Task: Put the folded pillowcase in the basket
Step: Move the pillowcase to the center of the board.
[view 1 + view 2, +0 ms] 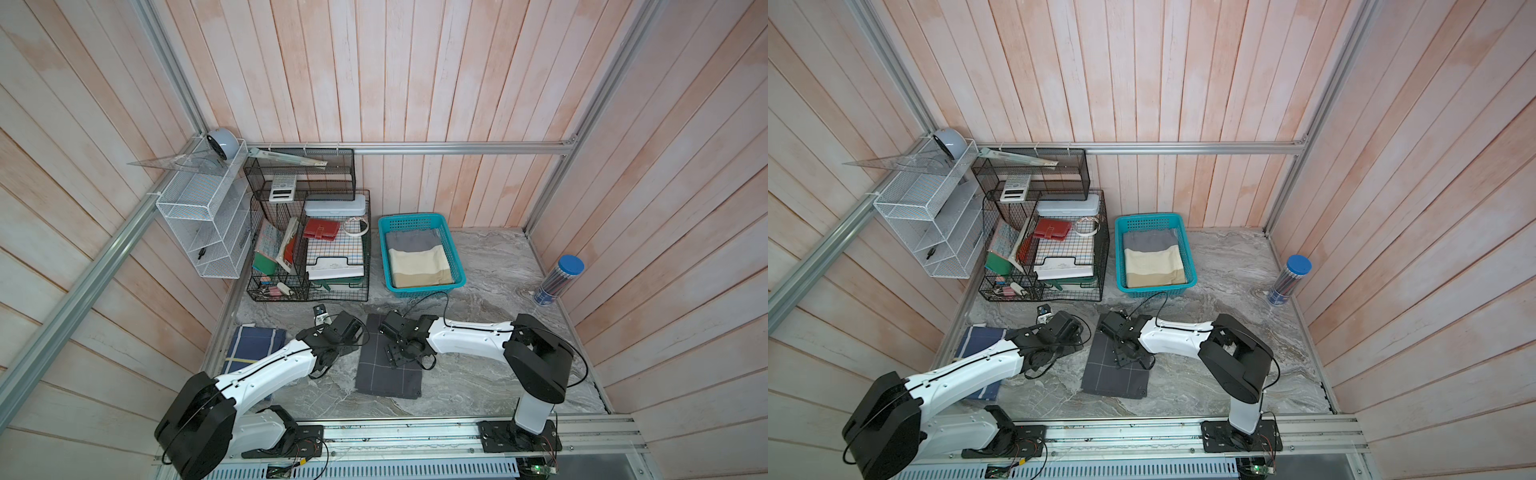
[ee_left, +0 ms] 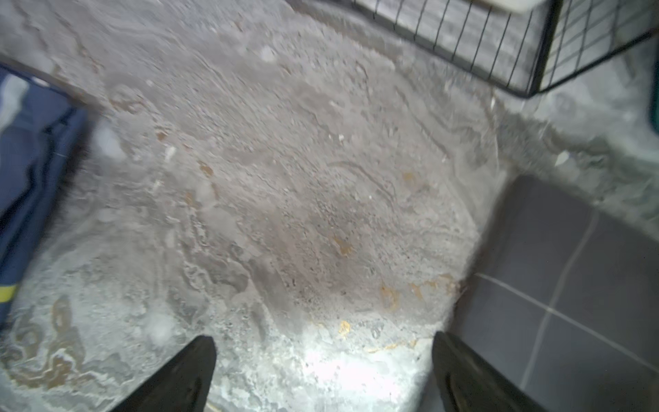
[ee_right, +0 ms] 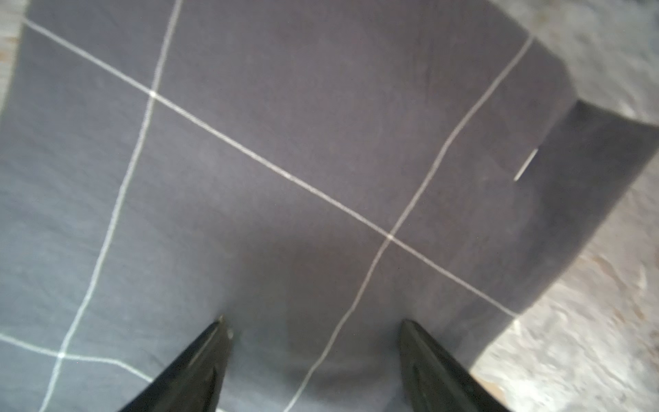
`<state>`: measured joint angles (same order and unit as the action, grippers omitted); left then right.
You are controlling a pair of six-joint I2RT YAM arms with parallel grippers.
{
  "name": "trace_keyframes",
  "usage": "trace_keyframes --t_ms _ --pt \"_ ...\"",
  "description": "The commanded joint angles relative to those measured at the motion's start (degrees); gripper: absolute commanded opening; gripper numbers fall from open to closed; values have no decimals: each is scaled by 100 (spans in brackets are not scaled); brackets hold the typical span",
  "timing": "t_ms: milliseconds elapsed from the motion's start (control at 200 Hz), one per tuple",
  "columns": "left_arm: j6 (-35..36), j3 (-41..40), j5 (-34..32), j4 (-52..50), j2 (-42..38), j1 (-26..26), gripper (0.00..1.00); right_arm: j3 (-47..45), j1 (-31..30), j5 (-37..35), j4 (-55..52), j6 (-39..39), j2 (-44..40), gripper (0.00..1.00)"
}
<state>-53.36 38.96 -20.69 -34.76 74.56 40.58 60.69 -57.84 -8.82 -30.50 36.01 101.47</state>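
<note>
Marble tabletop (image 1: 478, 365), plank walls all round. Far left: white wire rack (image 1: 199, 216), then black wire organiser (image 1: 307, 249) full of stationery. Folded blue cloth (image 1: 249, 345) lies at the left edge. My left gripper (image 2: 324, 340) is spread wide over bare marble, holding nothing. Folded pillowcase (image 1: 384, 376), dark grey with a white grid, lies flat on the marble, outside the basket (image 1: 415, 219) and apart from it. My right gripper (image 3: 313, 321) is above it, fingers apart, nothing between them; fabric contact unclear. Basket holds folded grey, cream and tan cloth. Pencil tube (image 1: 557, 280) stands far right.
</note>
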Motion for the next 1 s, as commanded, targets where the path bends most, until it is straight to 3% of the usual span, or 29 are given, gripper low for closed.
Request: trace_keyframes --t_ms 0,245,400,570,750,995 --pt "204 322 415 394 464 218 97 -572 359 205 59 118 -295 81" --pt "61 490 992 1509 1073 497 90 -1090 607 98 189 -250 -1626 81" --pt "327 826 1005 1552 1353 687 90 -1826 977 -166 344 806 -2462 81" --pt "494 1164 756 1269 1792 800 86 -2767 1109 435 1198 1720 -3216 80" --pt "435 1116 977 1588 2083 816 80 -3654 1117 492 2260 2282 -3551 76" --pt "328 1321 957 1626 2415 1090 63 -3948 1161 567 2726 2654 -3435 59"
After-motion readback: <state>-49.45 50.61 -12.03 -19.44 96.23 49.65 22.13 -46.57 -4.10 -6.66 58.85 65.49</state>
